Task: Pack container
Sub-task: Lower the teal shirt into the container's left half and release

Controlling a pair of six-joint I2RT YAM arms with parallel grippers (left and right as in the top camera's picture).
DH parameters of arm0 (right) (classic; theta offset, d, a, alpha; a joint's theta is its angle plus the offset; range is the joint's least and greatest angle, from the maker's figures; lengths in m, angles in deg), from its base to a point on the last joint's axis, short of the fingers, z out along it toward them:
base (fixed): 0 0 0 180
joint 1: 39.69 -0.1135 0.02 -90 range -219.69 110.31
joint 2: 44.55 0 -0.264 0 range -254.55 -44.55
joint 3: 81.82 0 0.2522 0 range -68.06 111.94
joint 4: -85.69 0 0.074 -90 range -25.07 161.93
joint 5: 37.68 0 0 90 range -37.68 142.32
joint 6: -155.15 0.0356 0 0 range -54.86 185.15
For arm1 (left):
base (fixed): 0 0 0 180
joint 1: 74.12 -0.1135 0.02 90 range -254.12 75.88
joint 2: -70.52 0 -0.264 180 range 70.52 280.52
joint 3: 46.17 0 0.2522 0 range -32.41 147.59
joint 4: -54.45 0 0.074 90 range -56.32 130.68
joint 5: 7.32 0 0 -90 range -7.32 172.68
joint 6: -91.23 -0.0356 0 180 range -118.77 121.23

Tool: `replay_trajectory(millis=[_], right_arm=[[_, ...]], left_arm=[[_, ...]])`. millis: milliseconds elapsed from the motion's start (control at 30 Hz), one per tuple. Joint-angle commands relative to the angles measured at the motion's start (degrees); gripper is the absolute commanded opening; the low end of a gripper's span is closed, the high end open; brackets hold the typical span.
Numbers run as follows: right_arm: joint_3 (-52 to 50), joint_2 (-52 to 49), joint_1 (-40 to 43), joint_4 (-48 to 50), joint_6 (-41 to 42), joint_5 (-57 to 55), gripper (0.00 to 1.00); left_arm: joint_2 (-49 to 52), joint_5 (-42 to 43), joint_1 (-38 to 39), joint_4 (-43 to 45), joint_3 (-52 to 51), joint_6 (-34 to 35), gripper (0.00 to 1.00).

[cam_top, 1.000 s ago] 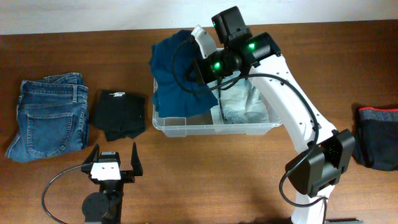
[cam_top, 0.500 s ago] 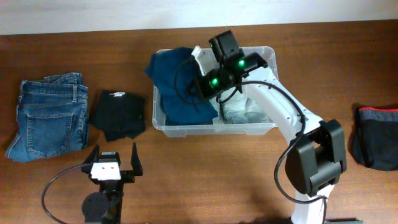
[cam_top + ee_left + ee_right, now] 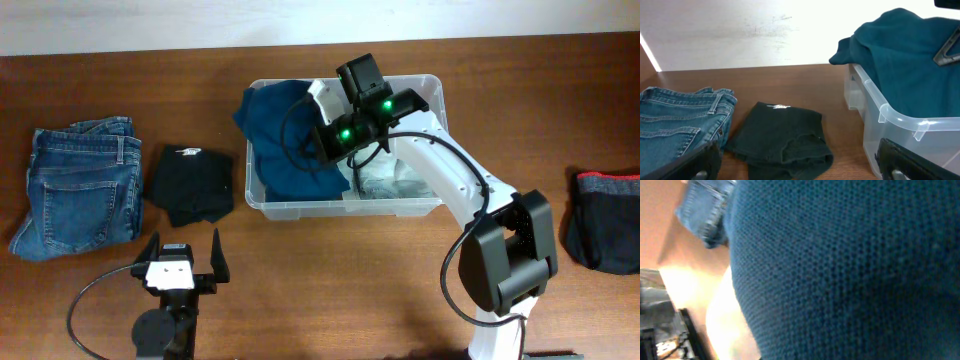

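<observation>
1. Overhead: the clear container sits on the wooden table, right of a folded black garment.
2. The right gripper is clamped tight on a teal knit sweater heaped over the container's left side.
3. The left gripper gapes wide, holding nothing.

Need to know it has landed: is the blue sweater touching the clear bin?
Touching. The left wrist view shows the sweater draped over the rim of the bin, its cloth resting on the plastic edge.
</observation>
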Motion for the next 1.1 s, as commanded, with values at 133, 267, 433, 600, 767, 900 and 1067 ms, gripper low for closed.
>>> replay_trajectory(millis=[133,267,433,600,767,900,1067], right_arm=[[3.74,2.89,0.63,0.24,5.73,2.62,0.04],[3.72,2.93,0.83,-2.14,5.73,0.76,0.04],[3.63,2.80,0.76,-4.85,5.73,0.13,0.04],[2.27,2.71,0.74,-4.74,5.73,-0.48,0.04],[-0.44,2.47,0.63,-1.73,5.73,-0.46,0.04],[-3.08,2.45,0.66,0.17,5.73,-0.55,0.04],[-5.53,2.45,0.92,0.57,5.70,-4.87,0.04]], left_arm=[[-0.44,0.83,-0.26,0.17,-0.44,-0.90,0.99],[-0.44,0.83,-0.26,0.17,-0.44,-0.90,0.99],[-0.44,0.85,-0.26,0.17,-0.44,-0.90,1.00],[-0.44,0.83,-0.26,0.17,-0.44,-0.90,0.99],[-0.44,0.83,-0.26,0.17,-0.44,-0.90,0.99],[-0.44,0.85,-0.26,0.17,-0.44,-0.90,0.99],[-0.44,0.83,-0.26,0.17,-0.44,-0.90,0.99]])
